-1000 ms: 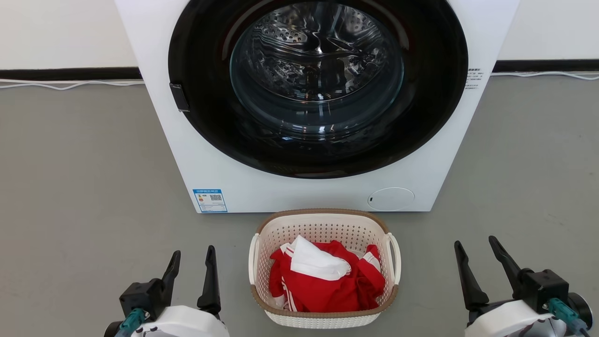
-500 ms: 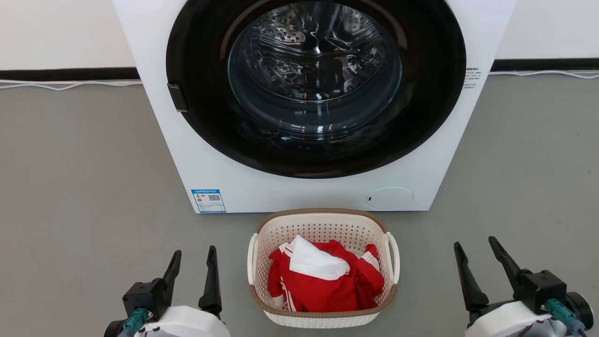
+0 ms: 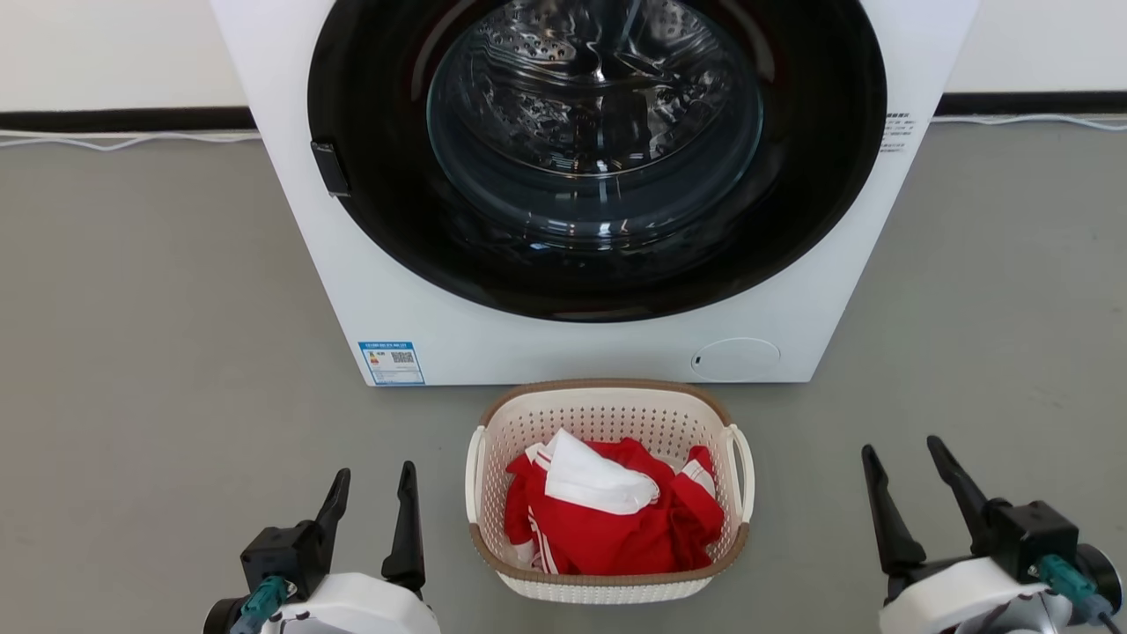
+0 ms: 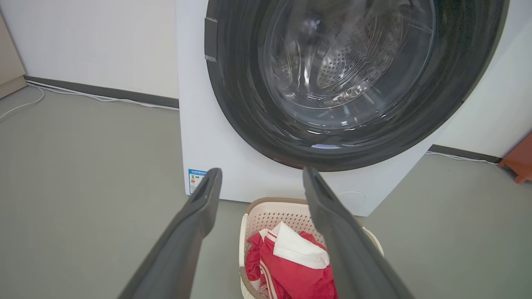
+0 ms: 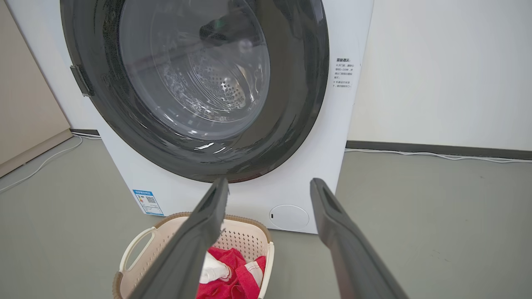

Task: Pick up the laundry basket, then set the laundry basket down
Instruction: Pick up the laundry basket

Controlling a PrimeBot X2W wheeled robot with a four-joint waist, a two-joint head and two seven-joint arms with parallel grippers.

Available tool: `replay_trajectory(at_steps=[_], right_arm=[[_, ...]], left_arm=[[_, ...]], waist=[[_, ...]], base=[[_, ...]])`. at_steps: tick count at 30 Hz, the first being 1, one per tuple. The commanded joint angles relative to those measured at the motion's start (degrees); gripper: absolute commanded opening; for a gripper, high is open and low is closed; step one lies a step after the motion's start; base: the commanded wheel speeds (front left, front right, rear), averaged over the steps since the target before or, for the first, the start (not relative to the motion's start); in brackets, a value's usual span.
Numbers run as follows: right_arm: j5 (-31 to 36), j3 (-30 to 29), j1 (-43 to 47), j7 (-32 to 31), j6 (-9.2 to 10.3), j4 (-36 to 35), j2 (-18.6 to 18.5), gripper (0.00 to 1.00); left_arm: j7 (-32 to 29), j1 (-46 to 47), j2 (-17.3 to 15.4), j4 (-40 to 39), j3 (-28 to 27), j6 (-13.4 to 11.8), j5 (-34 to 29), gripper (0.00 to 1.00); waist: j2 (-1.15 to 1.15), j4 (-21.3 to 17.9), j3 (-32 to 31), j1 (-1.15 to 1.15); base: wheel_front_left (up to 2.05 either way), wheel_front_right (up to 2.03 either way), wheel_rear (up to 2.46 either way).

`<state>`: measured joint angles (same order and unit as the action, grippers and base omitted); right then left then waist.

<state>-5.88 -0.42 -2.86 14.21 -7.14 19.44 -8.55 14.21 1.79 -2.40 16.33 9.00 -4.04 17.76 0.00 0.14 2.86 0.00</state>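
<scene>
Left gripper [image 3: 375, 468] and right gripper [image 3: 900, 445] are hanging wide apart and empty.
Both are aiming their dark fingers forward at the washing machine [image 3: 563, 352], nothing between the jaws. The laundry basket [image 3: 607, 416] is sitting on the grey floor [image 3: 158, 352] between the two grippers, apart from each, holding red and white clothes [image 3: 616, 528].

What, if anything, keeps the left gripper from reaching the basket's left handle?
Probably nothing; it likely can. The left gripper is open beside the basket, apart from it, and bare floor lies between it and the handle, which stands out from the basket wall.
</scene>
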Motion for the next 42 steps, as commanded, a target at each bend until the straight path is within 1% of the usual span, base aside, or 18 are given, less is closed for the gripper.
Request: replay_trajectory(at_steps=[1, 9, 12, 16, 17, 20, 23, 24, 32, 38, 42], right_arm=[[-0.8, 0.7, -2.9, 0.8, -0.35, -1.3, -0.5, 1.00], [-2.3, -0.8, -6.1, 0.8, -0.35, 0.0, 0.0, 1.00], [-2.7, -1.3, -8.0, 0.8, -0.35, 2.1, -0.1, 1.00], [-3.0, -1.5, -11.3, 0.8, -0.35, 5.9, -0.7, 1.00], [-3.0, -1.5, -11.3, 0.8, -0.35, 5.9, -0.7, 1.00], [-3.5, -1.1, -14.1, 0.8, -0.35, 9.2, -1.2, 1.00], [-4.1, 0.0, -17.1, 0.8, -0.35, 12.4, -1.9, 1.00], [-5.0, 1.0, -19.2, 0.8, -0.35, 14.6, -2.3, 1.00], [-8.5, 5.4, -27.7, 0.8, -0.35, 22.7, -4.0, 1.00], [-10.4, 8.6, -33.0, 0.8, -0.35, 26.6, -4.1, 1.00], [-11.6, 10.2, -35.8, 0.8, -0.35, 27.4, -4.4, 1.00]], left_arm=[[0.8, 3.1, -0.5, -0.9, -1.4, -0.6, 0.4, 1.00], [0.8, 6.2, -0.5, 0.8, 0.2, -0.9, 0.3, 1.00], [0.8, 8.1, -0.5, 1.8, 1.0, -1.2, 0.5, 1.00], [0.8, 11.6, -0.5, 5.1, 2.7, -1.9, 0.8, 1.00], [0.8, 11.6, -0.5, 5.1, 2.7, -1.9, 0.8, 1.00], [0.8, 14.5, -0.5, 7.7, 3.8, -2.7, 1.1, 1.00], [0.8, 17.4, -0.5, 10.0, 4.7, -3.2, 1.6, 1.00], [0.8, 19.4, -0.5, 11.6, 5.2, -3.5, 1.8, 1.00], [0.8, 27.5, -0.5, 18.0, 7.4, -4.7, 4.0, 1.00], [0.8, 32.4, -0.5, 20.6, 9.2, -5.9, 5.7, 1.00], [0.8, 35.2, -0.5, 21.6, 10.1, -6.6, 6.4, 1.00]], waist=[[0.00, 0.1, 0.6, 0.00], [0.00, 0.0, 4.3, 0.00], [0.00, 0.0, 6.4, 0.00], [0.00, 0.2, 9.8, 0.00], [0.00, 0.2, 9.8, 0.00], [0.00, 0.2, 12.7, 0.00], [0.00, 0.1, 15.6, 0.00], [0.00, 0.1, 17.6, 0.00], [0.00, 0.2, 24.7, 0.00], [0.00, 0.3, 29.7, 0.00], [0.00, 0.3, 33.1, 0.00]], base=[[0.00, 0.00, 0.00], [0.00, 0.00, 0.00], [0.00, 0.00, 0.00], [0.00, 0.00, 0.00], [0.00, 0.00, 0.00], [0.00, 0.00, 0.00], [0.00, 0.00, 0.00], [0.00, 0.00, 0.00], [0.00, 0.00, 0.00], [0.00, 0.00, 0.00], [0.00, 0.00, 0.00]])
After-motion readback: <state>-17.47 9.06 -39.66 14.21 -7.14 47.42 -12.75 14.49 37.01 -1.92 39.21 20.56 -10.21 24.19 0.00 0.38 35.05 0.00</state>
